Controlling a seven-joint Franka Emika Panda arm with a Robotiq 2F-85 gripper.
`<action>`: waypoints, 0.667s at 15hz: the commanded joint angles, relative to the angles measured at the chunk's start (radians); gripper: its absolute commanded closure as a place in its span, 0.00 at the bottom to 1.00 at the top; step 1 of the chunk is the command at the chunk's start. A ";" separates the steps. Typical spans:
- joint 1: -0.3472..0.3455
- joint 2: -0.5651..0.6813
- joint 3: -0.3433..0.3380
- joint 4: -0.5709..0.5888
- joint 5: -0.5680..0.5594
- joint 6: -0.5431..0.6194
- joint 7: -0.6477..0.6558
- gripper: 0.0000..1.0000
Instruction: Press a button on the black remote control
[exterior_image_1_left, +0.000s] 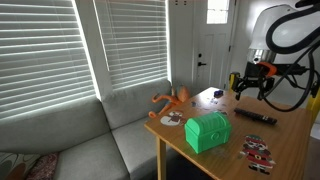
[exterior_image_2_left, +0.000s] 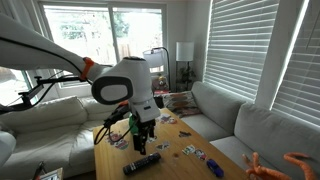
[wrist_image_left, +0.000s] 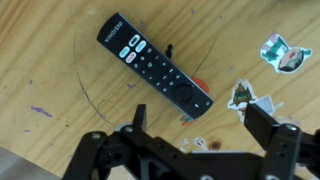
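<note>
Hovering over the slim, flat black remote control (wrist_image_left: 155, 63), our gripper (wrist_image_left: 195, 115) has its angular fingers spread apart, nothing btwn; we see remote lying on scuffed wood table (wrist_image_left: 40, 70), near blocky green chest (exterior_image_1_left: 207, 131).

Matt plastic black remote control (wrist_image_left: 155, 68) on a scuffed light wooden table (wrist_image_left: 45, 90)

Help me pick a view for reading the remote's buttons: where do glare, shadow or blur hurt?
Wrist view: the slim black bar-shaped remote control is sharp and evenly lit, white buttons readable; the gripper's fingers are dark silhouettes. In both exterior views: windows blow out, and the remote is a small dark bar without button detail.
</note>
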 joint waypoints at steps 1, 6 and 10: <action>-0.007 0.000 0.004 -0.003 0.001 0.021 0.022 0.00; -0.010 0.007 0.005 0.004 0.020 0.022 0.089 0.00; -0.019 0.011 0.010 0.007 0.015 0.015 0.241 0.00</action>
